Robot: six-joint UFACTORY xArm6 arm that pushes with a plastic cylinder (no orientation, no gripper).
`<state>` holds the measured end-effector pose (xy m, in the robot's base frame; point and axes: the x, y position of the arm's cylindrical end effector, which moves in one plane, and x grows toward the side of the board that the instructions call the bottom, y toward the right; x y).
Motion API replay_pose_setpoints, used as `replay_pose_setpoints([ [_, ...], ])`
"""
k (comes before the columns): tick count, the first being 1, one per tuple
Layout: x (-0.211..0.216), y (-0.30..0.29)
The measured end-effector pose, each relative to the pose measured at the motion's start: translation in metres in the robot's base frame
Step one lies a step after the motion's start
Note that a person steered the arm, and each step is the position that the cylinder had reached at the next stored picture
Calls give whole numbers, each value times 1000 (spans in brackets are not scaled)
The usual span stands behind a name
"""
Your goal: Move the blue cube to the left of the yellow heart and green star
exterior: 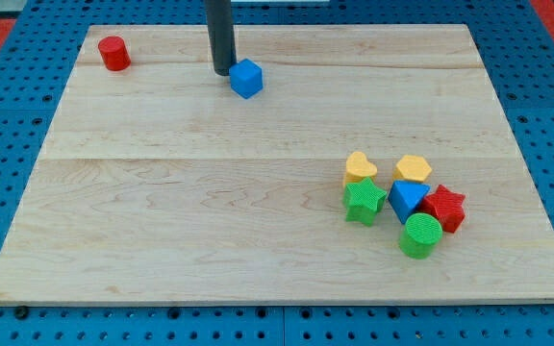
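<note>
The blue cube (246, 78) sits near the view's top, left of centre, on the wooden board (210, 192). My tip (223, 71) stands just to the cube's left, very close to it or touching it. The yellow heart (360, 166) and the green star (364, 201) lie far off at the view's lower right, the star right below the heart.
A red cylinder (114, 53) stands at the top left corner. Beside the heart and star cluster a yellow hexagon (414, 169), a blue triangular block (408, 199), a red star (444, 208) and a green cylinder (421, 234). Blue pegboard surrounds the board.
</note>
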<state>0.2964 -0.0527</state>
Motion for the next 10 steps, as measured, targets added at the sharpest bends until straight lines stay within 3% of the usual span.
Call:
replay_pose_setpoints([
  [1, 0, 62],
  [3, 59, 103],
  [5, 88, 54],
  [7, 87, -42],
  [10, 142, 84],
])
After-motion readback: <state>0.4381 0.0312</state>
